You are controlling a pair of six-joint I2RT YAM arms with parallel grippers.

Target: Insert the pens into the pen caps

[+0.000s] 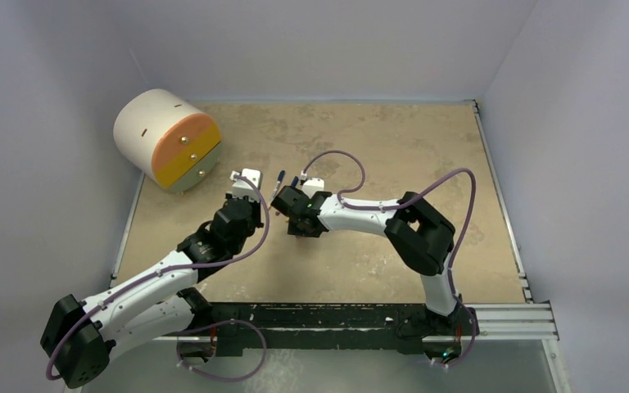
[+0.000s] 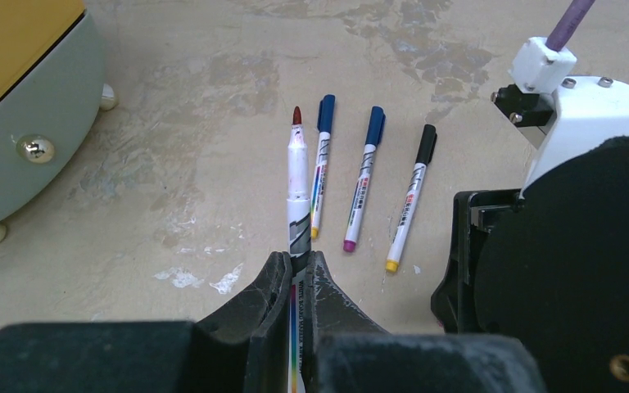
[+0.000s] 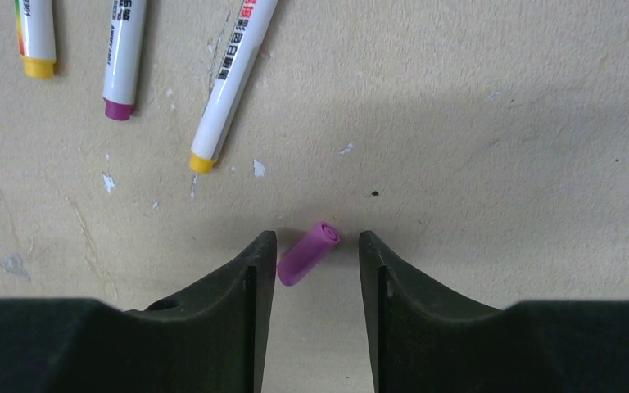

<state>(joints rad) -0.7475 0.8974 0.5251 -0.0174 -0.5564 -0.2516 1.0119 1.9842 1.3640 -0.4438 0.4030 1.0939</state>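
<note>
My left gripper (image 2: 297, 258) is shut on a white pen (image 2: 298, 176) that points away from me, its red tip (image 2: 297, 115) bare. Three more pens lie side by side on the table beyond it. Two of them wear dark blue pen caps (image 2: 325, 113) (image 2: 374, 125) and one a black cap (image 2: 427, 143). In the right wrist view a pink-purple pen cap (image 3: 308, 253) lies loose on the table. My right gripper (image 3: 318, 237) stands open around it, and the cap's lower end is close to the left finger (image 3: 255, 262). The tail ends of the three pens (image 3: 229, 82) show at the top left.
A large white drum with an orange and yellow face (image 1: 168, 139) stands at the table's far left corner; its yellow and grey-green front and feet (image 2: 24, 147) show at the upper left of the left wrist view. The right arm's wrist (image 2: 573, 246) sits close on the right. Purple cables (image 1: 450, 213) loop over both arms.
</note>
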